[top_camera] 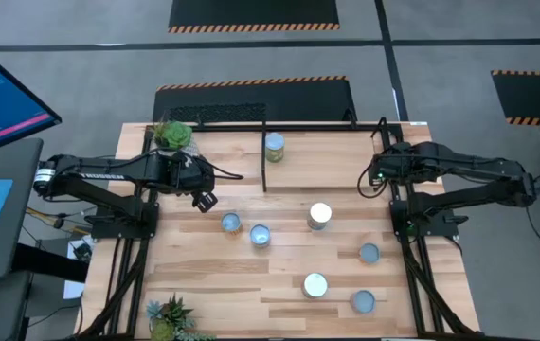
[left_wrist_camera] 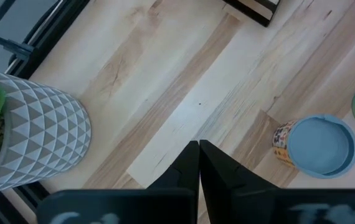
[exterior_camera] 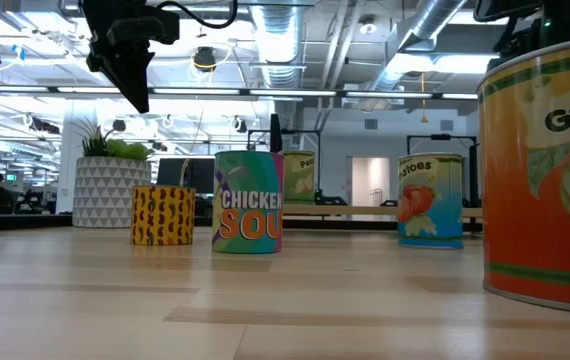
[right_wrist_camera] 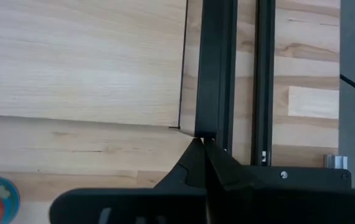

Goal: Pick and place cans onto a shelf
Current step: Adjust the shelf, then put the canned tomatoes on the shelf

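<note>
Orange can (exterior_camera: 550,170) looms nearest; left gripper (top_camera: 206,200) is pressed together, empty. Spread it before you descend on the yellow-patterned can (top_camera: 231,223).

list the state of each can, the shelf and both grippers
left gripper: shut, empty, above the table
right gripper: shut, empty, at the shelf's right edge
can on shelf: upright
six cans on table: upright
shelf: holds one can

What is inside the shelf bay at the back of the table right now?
One can with a green label stands in the shelf, beside its black divider rod. The rest of the bay shows bare wood. Six other cans sit on the open table.
</note>
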{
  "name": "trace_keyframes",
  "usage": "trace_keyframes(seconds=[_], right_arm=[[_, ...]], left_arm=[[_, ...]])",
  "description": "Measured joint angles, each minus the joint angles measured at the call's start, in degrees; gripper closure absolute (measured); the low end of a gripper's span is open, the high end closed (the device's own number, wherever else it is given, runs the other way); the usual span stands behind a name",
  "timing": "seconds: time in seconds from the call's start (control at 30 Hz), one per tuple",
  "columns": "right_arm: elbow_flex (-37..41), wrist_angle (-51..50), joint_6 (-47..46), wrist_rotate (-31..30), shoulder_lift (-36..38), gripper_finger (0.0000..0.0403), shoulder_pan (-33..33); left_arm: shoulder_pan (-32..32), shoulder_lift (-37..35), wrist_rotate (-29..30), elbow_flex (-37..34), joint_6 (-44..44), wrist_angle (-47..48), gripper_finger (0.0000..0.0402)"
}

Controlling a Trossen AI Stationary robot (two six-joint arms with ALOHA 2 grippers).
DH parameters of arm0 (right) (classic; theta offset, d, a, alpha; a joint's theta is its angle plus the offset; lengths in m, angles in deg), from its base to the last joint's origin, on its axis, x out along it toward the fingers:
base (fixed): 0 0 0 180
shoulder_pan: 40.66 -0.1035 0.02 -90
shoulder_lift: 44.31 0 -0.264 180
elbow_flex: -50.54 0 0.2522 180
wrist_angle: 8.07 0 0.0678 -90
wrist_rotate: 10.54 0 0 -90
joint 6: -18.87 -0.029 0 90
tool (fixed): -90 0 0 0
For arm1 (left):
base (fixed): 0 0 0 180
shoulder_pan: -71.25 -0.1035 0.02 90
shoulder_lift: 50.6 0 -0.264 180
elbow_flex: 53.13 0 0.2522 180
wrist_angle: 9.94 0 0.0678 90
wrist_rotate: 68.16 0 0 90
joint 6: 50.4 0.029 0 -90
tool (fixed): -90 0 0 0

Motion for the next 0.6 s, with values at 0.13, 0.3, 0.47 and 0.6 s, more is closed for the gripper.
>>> trace_keyframes(seconds=[0.13,0.3,0.47,0.6], right_arm=[[0.0,0.0,0.0,3.2,0.0,0.0400,-0.1],[0.0,1.9,0.0,10.9,0.0,0.0399,-2.1],[0.0,13.1,6.2,21.8,0.2,0.0394,-5.9],[-0.1,31.1,13.2,28.7,-0.6,0.0387,-9.7]], left_arm=[[0.0,0.0,0.0,0.0,-0.2,0.0,0.0401],[0.0,0.0,0.0,0.0,-0.3,0.0,0.0401],[0.0,0.0,-0.3,0.0,-0.4,0.0,0.0402],[0.0,0.0,-0.6,0.0,-0.4,0.0,0.0401]])
